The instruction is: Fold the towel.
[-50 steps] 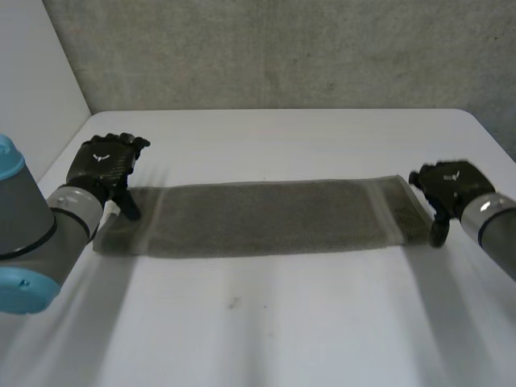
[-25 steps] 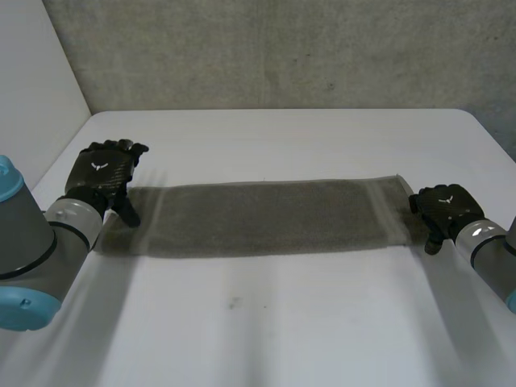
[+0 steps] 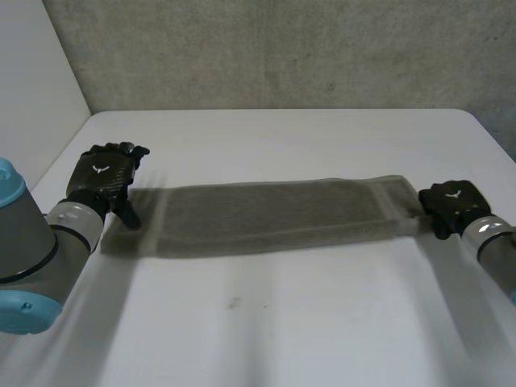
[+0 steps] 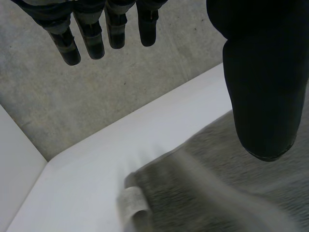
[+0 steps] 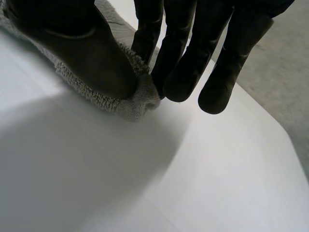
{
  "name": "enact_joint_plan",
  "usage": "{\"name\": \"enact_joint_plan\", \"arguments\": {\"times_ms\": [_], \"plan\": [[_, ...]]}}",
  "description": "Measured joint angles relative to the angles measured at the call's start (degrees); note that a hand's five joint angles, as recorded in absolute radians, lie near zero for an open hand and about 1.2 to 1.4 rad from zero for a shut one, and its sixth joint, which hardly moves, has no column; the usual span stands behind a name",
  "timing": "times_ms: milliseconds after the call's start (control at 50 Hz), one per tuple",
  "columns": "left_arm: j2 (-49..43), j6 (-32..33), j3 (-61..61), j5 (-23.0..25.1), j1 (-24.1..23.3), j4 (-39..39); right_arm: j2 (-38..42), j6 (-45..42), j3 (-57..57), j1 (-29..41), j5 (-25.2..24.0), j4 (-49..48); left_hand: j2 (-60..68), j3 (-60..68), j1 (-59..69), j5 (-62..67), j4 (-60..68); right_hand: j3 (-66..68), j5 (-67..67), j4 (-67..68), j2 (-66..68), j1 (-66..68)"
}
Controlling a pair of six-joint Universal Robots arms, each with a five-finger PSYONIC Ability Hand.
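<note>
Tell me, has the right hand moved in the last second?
Yes. The right hand has dropped lower, farther from the far edge of the table, and now pinches the right end of the towel.

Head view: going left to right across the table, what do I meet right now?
Left hand, open → towel, spread lengthwise → right hand, pinching its end corner.

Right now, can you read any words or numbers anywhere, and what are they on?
No words or numbers can be read.
On the left hand: a small white emblem, not letters.
On the right hand: a matching white emblem, not letters.
On the towel: a pale tab at its corner, no print visible.
</note>
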Motion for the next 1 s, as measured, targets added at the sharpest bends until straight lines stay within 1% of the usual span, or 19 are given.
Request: {"name": "enact_joint_plan", "arguments": {"times_ms": [100, 240, 340, 420, 460, 480, 520, 540, 600, 700, 800, 820, 840, 860, 880, 900, 920, 940, 1000], "plan": [[0.0, 0.0, -0.3, 0.0, 0.0, 0.5, -0.3, -1.1, -1.0, -5.3, 0.2, 0.8, 0.0, 0.0, 0.0, 0.0, 0.0, 0.0, 0.0, 0.0, 0.0, 0.0], [0.0, 0.0, -0.4, 0.0, 0.0, 0.6, -1.8, -8.9, -4.5, -17.4, -0.1, 5.1, 0.0, 0.0, 0.0, 0.0, 0.0, 0.0, 0.0, 0.0, 0.0, 0.2], [0.1, 0.0, -0.3, 0.0, 0.0, 0.6, -4.3, -9.8, -7.1, -17.6, -0.3, 8.3, 0.0, 0.0, 0.0, 0.0, 0.0, 0.0, 0.0, 0.0, 0.0, 0.2], [0.1, 0.0, -0.3, 0.0, -0.1, 0.6, -7.4, -6.6, -9.1, -10.6, -0.2, 9.5, 0.0, 0.0, 0.0, 0.0, 0.0, 0.0, 0.0, 0.0, 0.0, 0.3], [0.1, 0.0, -0.3, -0.1, -0.1, 0.5, -8.7, -4.0, -10.6, -3.7, 0.1, 9.7, 0.0, 0.0, 0.0, 0.0, 0.0, 0.0, 0.0, 0.0, 0.5, 0.3], [0.1, -0.1, -0.4, -0.1, -0.1, 0.5, -8.9, -3.4, -11.0, -2.0, 0.2, 9.7, 0.0, 0.0, 0.0, 0.0, 0.0, 0.0, 0.0, 0.0, 0.7, 0.3], [0.1, -0.1, -0.4, -0.1, -0.1, 0.5, -8.9, -1.4, -12.7, 5.7, 0.7, 9.6, 0.0, 0.0, 0.0, 0.0, 0.0, 0.0, 0.0, 0.0, 0.8, 0.3], [0.1, -0.1, -0.4, -0.1, -0.1, 0.5, -8.7, -1.0, -13.2, 7.7, 0.9, 9.5, 0.0, 0.0, 0.0, 0.0, 0.0, 0.0, 0.0, 0.0, 0.8, 0.3], [0.1, -0.1, -0.4, -0.2, -0.1, 0.5, -5.8, 0.5, -16.9, 20.1, 2.3, 9.3, 0.0, 0.0, 0.0, 0.0, 0.0, 0.0, 0.0, 0.0, 0.8, 0.3], [0.0, -0.1, -0.4, -0.2, -0.2, 0.6, 1.6, 1.0, -22.2, 35.6, 3.8, 9.2, 0.0, 0.0, 0.0, 0.0, 0.0, 0.0, 0.0, 0.0, 0.8, 0.3], [0.0, -0.1, -0.5, -0.2, -0.2, 0.5, 9.4, 0.4, -25.5, 45.0, 4.4, 9.7, 0.0, 0.0, 0.0, 0.0, 0.0, -0.9, -0.9, -0.9, 0.0, -0.6], [0.0, -0.1, -0.5, -0.2, -0.2, 0.5, 10.2, 0.3, -25.7, 45.7, 4.4, 9.7, 0.0, 0.0, 0.0, 0.0, 0.0, -5.2, -5.2, -5.2, -4.6, -5.4], [0.0, -0.1, -0.5, -0.2, -0.2, 0.5, 11.3, 0.2, -25.9, 46.7, 4.5, 9.8, 0.0, 0.0, 0.0, 0.0, 0.0, -15.7, -14.6, -15.8, -13.7, -14.6], [0.0, -0.1, -0.5, -0.2, -0.2, 0.5, 11.7, 0.2, -26.0, 47.1, 4.6, 9.8, 0.0, 0.0, 0.0, 0.0, 0.0, -20.0, -18.8, -19.9, -17.9, -18.9], [0.0, -0.1, -0.5, -0.2, -0.2, 0.5, 12.0, 0.2, -26.0, 47.5, 4.9, 9.8, 0.0, 0.0, 0.0, 0.0, 0.0, -30.3, -30.8, -30.1, -28.4, -29.4], [0.0, -0.1, -0.5, -0.2, -0.2, 0.5, 11.9, 0.2, -25.9, 47.6, 5.1, 9.8, 0.0, 0.0, 0.0, 0.0, 0.0, -36.1, -36.9, -35.8, -34.3, -35.3], [0.0, -0.1, -0.5, -0.2, -0.2, 0.5, 11.1, 0.4, -25.5, 47.4, 5.8, 9.8, 0.0, 0.0, 0.0, 0.0, 0.0, -53.3, -54.1, -53.0, -51.3, -52.4], [0.0, -0.1, -0.6, -0.2, -0.2, 0.5, 10.1, 0.6, -25.1, 46.9, 6.5, 9.8, 0.0, 0.0, 0.0, 0.0, 0.0, -59.7, -60.6, -58.9, -56.7, -58.2], [0.0, -0.1, -0.6, -0.2, -0.3, 0.5, 6.0, 2.2, -22.7, 44.0, 8.3, 9.7, 0.0, 0.0, 0.0, 0.0, 0.0, -63.0, -62.8, -62.2, -59.1, -61.8]]}}
